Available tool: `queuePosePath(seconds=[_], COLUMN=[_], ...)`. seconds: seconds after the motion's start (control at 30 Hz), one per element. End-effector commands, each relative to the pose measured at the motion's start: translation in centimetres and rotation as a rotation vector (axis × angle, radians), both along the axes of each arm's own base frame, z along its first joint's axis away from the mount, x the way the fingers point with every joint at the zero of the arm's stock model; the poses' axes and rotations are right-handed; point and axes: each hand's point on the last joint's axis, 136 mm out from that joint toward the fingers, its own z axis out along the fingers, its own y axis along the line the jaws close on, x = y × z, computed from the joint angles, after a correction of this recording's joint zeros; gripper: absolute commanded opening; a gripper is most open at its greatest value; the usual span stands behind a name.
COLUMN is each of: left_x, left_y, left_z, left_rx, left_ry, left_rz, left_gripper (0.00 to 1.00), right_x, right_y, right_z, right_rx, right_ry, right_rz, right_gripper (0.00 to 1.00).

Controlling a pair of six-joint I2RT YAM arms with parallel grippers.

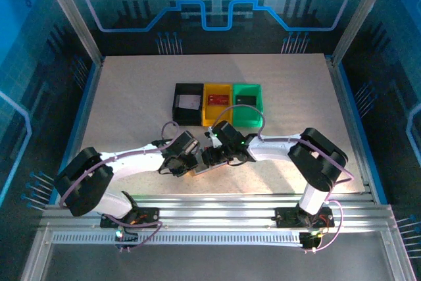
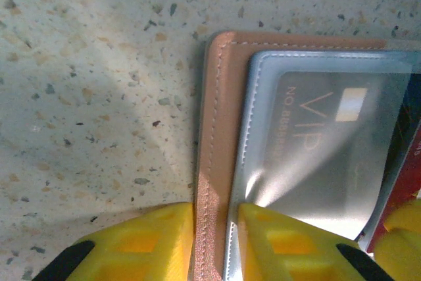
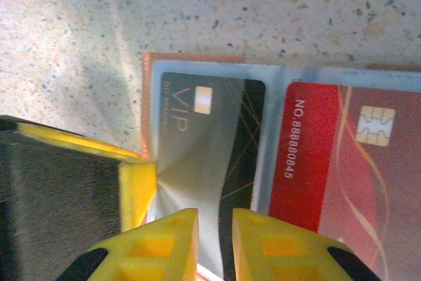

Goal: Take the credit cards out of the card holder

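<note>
The pinkish-tan card holder (image 2: 220,110) lies open on the table at the near middle (image 1: 200,170), between both arms. Its clear pockets hold a black VIP card (image 3: 210,129) and a red card (image 3: 335,162). My left gripper (image 2: 216,238) is part open astride the card holder's tan stitched edge, pinning it down. The black card (image 2: 329,143) lies just right of that edge. My right gripper (image 3: 215,245) is part open over the near end of the black card in its pocket. The left gripper's yellow finger (image 3: 135,189) shows beside it.
Three small bins stand in a row behind the wallet: black (image 1: 186,118), yellow (image 1: 216,118) and green (image 1: 248,118), each with a card inside. Both arms (image 1: 131,162) (image 1: 283,146) converge from the sides. An aluminium rail (image 1: 210,205) runs along the near edge.
</note>
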Motion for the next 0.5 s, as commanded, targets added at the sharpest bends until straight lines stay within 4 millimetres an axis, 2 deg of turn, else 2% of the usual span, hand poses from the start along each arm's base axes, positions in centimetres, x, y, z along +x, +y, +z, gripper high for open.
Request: queuePosePath(seconds=[0.0, 0.2, 0.27, 0.47], left_x=[-1.9, -1.9, -1.9, -1.9], left_y=[1.0, 1.1, 1.1, 1.1], left_z=[-1.9, -2.0, -2.0, -2.0], left_rx=[0.04, 0.042, 0.041, 0.041], left_ry=[0.064, 0.064, 0.063, 0.061], left_rz=[-0.002, -0.002, -0.001, -0.001], left_gripper=[0.25, 0.25, 0.25, 0.25], right_x=[0.9, 2.1, 1.8, 2.0], right_y=[-0.3, -1.7, -2.9, -3.3], right_z=[-0.5, -0.7, -1.8, -2.0], right_rx=[-0.038, -0.055, -0.085, -0.093], right_ry=[0.002, -0.009, 0.015, 0.025], right_rz=[-0.038, -0.099, -0.115, -0.118], right_gripper=[0.2, 0.2, 0.2, 0.2])
